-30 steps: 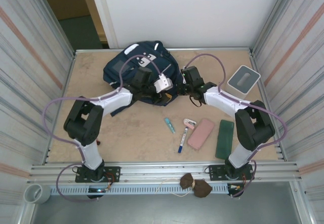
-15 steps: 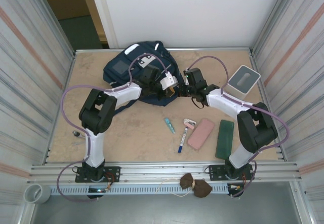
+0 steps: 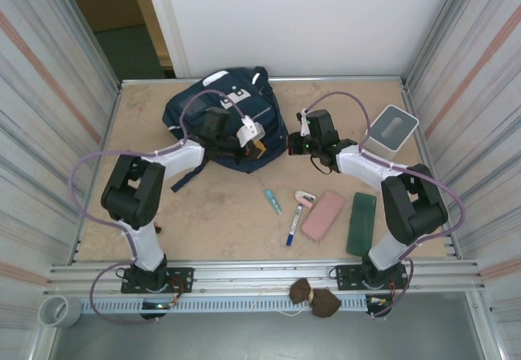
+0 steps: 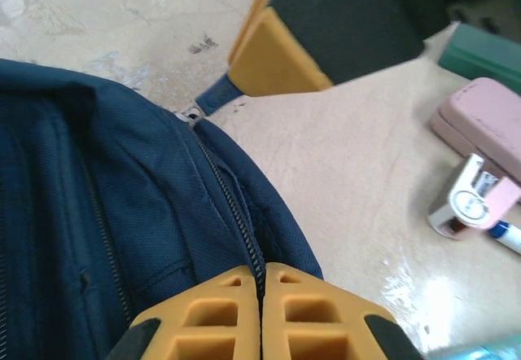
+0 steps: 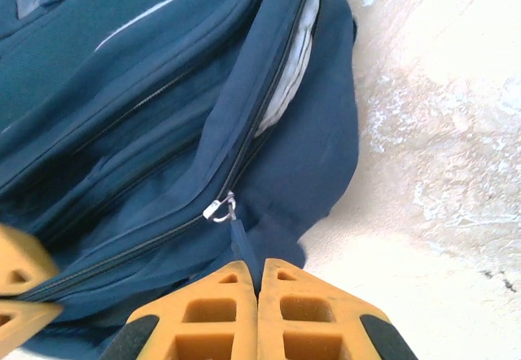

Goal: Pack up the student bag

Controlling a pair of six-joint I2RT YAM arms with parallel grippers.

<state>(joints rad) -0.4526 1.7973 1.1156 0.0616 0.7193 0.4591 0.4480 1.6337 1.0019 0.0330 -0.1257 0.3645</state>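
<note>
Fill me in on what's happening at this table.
Two arms are working the zip on the bag. The right gripper is shut on the zip pull. The left gripper is shut on the bag at the zip, which stands partly open. A pink case, green case and pen lie unpacked on the table.

student bag (image 3: 186, 114): big navy fabric backpack, upper centre-left of top view, lying slumped on the bench (image 3: 228, 213), white buckle patch facing up. Zip part open, pale lining showing in the gap. Its navy pull tab is pinched in my right hand (image 5: 259, 266).
</note>
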